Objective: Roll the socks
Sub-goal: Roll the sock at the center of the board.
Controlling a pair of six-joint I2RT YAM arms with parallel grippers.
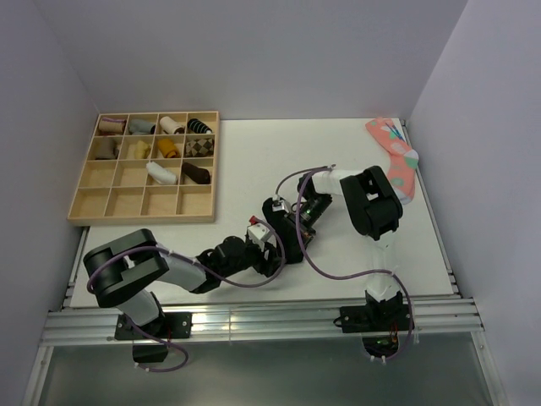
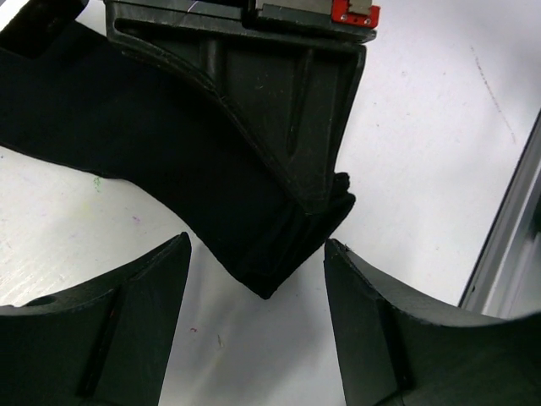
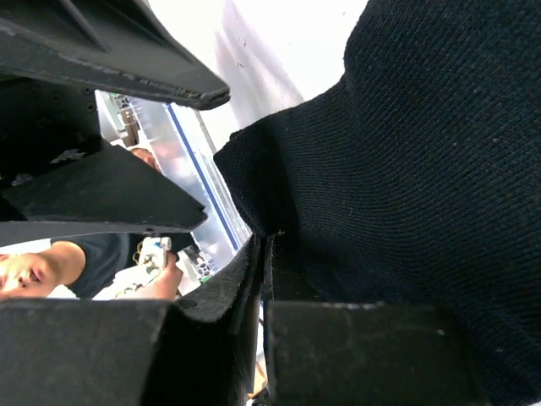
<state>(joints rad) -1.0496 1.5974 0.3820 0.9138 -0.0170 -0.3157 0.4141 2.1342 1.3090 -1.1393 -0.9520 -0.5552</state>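
right gripper [image 3: 264,283] clamped shut on one end of the plain black knit sock [image 2: 127,127], which lies on the white table [image 2: 423,127] mid-workspace. left gripper [image 2: 256,254] jaws wide, fingers either side of that same end, clear of it. The right finger stands directly ahead of them. coral-pink spotted sock [image 1: 394,161] and wooden compartment tray [image 1: 84,199] of rolled socks [image 1: 161,172] sit well apart at far right and far left.

We can read no text, label, brand, number or sign in any of the views. The small red tag [image 2: 355,12] at the top of the left wrist view carries no marks we can make out.
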